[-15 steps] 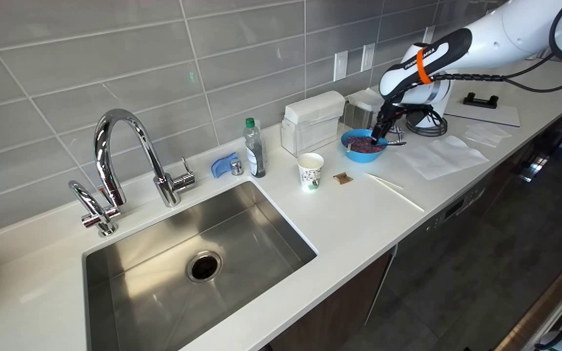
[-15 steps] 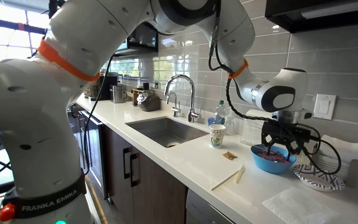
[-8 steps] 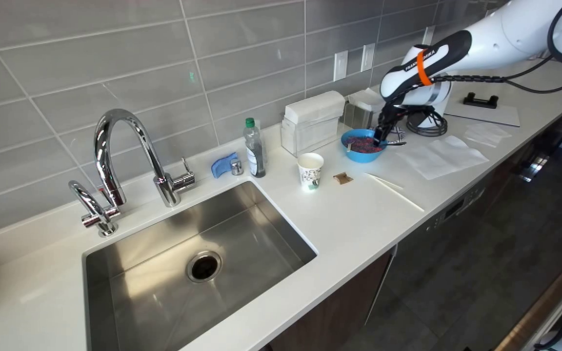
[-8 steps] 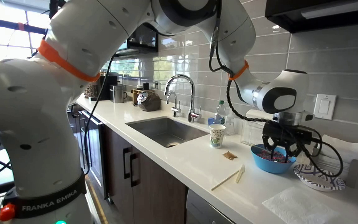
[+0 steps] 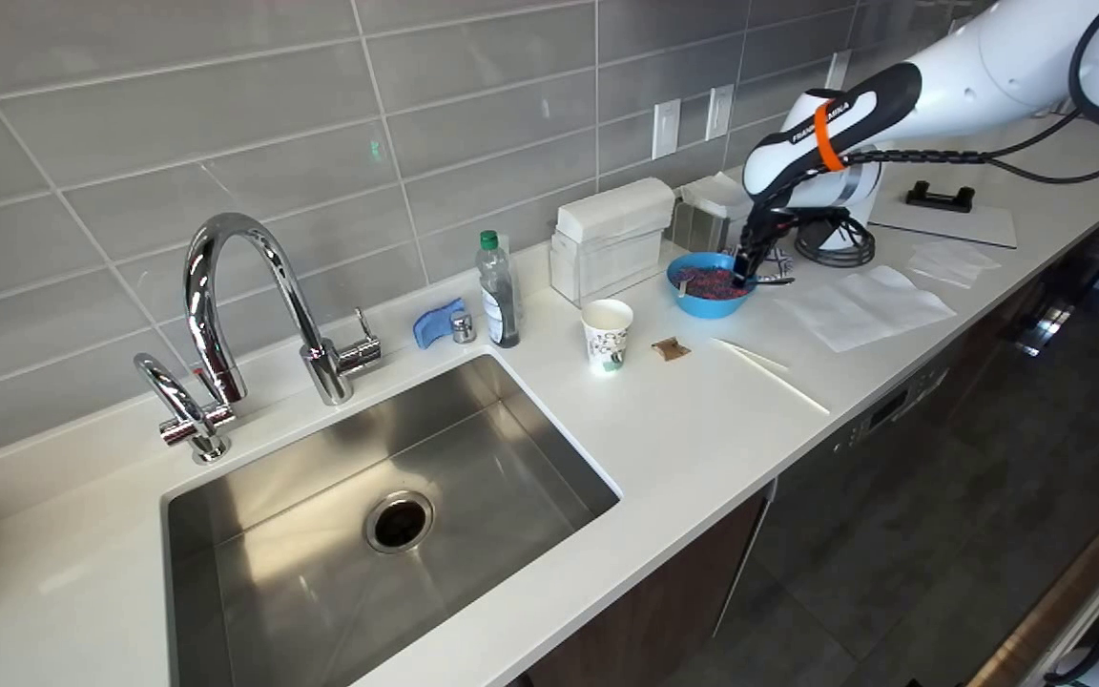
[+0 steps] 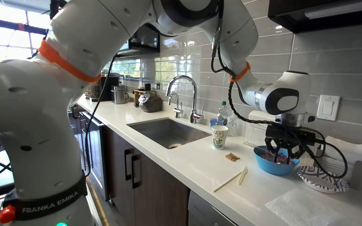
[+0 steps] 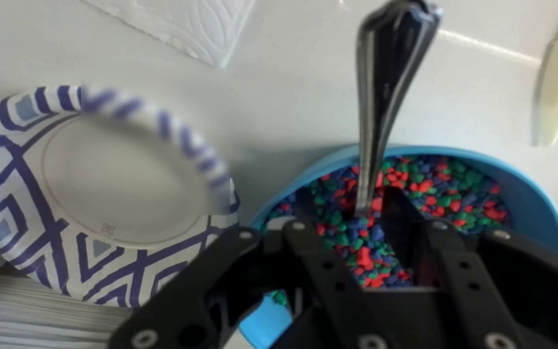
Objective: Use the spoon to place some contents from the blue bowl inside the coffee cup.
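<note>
I see the spoon [image 7: 380, 97] slanting in the bowl [image 7: 535, 208], its lower end down in the red, green and blue bits [image 7: 364, 257], its handle out past the rim. My jaws point down into the bowl and stand apart, one on either side of the spoon; the wrist view shows me a gap at each flank. Just beside the bowl I have the patterned plate [image 7: 22, 174]. Farther along the table [image 5: 673, 429] the cup [image 5: 607, 334] stands upright, apart from the bowl; what is inside I cannot make out. Near the cup lies a brown wrapper [image 6: 232, 157], and towards the table's front edge a stick [image 6: 228, 181] and a pale knife [image 6: 243, 175]. By the wall [image 5: 254, 124] I see the bottle [image 5: 497, 296] with the sponge [image 5: 435, 324] near it, and on the cup's far side from the bowl, the sink [image 5: 301, 572].
</note>
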Robot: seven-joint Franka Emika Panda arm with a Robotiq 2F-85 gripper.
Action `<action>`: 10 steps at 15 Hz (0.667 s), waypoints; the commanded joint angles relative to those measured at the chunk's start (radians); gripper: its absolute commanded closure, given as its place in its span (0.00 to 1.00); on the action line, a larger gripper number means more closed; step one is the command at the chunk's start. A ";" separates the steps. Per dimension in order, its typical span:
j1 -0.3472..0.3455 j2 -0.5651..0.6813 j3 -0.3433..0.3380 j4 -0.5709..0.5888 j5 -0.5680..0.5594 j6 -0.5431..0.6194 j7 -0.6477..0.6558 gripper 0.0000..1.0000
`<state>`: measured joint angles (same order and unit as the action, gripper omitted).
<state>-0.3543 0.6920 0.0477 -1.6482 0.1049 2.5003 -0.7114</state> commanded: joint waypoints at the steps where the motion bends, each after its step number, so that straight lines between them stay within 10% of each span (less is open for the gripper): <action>1: 0.017 0.009 -0.022 0.014 -0.040 -0.050 0.017 0.65; 10: 0.022 0.007 -0.017 0.018 -0.059 -0.106 0.010 1.00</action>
<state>-0.3475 0.6918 0.0450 -1.6449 0.0640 2.4421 -0.7112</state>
